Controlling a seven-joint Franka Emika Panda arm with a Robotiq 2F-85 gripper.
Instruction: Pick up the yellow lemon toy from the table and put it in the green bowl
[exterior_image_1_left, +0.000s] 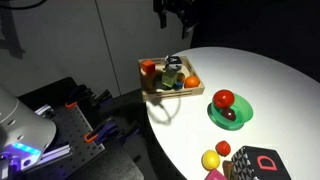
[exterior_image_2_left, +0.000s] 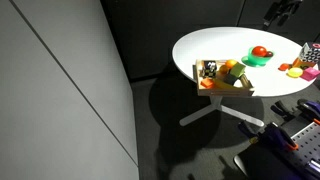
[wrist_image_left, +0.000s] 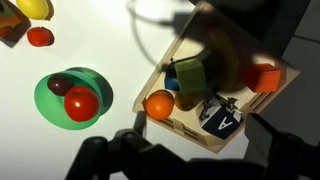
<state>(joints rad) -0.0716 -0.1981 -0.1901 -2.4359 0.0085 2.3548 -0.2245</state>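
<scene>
The yellow lemon toy lies on the round white table near its front edge, next to a small red toy. In the wrist view the lemon is at the top left edge. The green bowl holds a red round toy and a dark one; it also shows in the wrist view and in an exterior view. My gripper hangs high above the table's far side, open and empty. In the wrist view its fingers are over the wooden tray's edge.
A wooden tray of toy pieces, including an orange ball and a lettered block, stands at the table's edge. A black box with a red letter sits beside the lemon. Robot base equipment stands beside the table.
</scene>
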